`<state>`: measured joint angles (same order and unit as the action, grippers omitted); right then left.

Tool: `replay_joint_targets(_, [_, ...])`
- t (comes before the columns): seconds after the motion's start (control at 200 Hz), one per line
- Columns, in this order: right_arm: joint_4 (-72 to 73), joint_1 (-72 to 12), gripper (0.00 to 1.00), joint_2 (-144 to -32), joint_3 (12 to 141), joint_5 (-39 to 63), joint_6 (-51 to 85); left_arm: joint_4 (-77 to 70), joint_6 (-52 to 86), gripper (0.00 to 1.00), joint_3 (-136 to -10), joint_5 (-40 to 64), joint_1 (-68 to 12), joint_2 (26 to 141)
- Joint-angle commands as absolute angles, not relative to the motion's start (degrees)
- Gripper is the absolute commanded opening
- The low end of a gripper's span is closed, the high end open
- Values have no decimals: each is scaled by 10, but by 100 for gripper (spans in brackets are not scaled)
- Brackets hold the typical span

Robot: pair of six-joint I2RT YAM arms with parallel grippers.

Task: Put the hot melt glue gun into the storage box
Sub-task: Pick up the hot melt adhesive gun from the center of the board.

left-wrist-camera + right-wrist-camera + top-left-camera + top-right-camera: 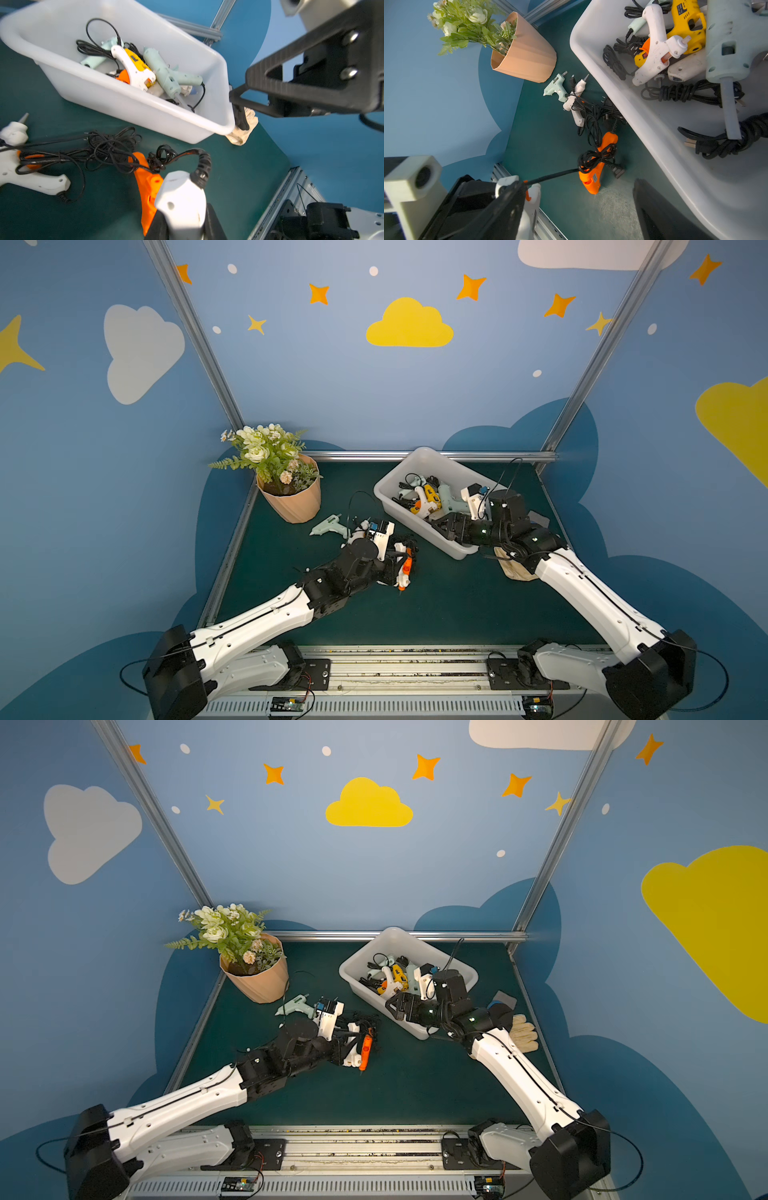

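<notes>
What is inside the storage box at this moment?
The storage box holds a pale green glue gun, a white glue gun, a yellow glue gun and black cords; anything beneath them is covered.

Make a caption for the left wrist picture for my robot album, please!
Left gripper clamps a white glue gun beside an orange glue gun, with the storage box beyond.

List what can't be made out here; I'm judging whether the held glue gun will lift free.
Left wrist view: white glue gun barrel, cut off by the bottom edge.
Both wrist views: whether its cord snags the orange glue gun; cords overlap.
In a top view: work glove, mostly behind the right arm.
All views: storage box bottom guns, buried.
</notes>
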<state>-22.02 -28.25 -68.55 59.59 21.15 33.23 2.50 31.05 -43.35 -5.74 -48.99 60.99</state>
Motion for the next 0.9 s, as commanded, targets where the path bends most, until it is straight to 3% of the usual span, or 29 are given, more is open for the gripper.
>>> replay_joint_targets(0.0, [-211,-285,85,-684,611,214,329,34,320,3,-455,-32,-455,589])
replay_joint_targets(0.566, [-221,-287,87,-686,625,208,328,39,299,3,-513,73,-353,536])
replay_joint_targets(0.896, [-240,-285,93,-635,602,91,343,57,261,3,-647,90,-344,612])
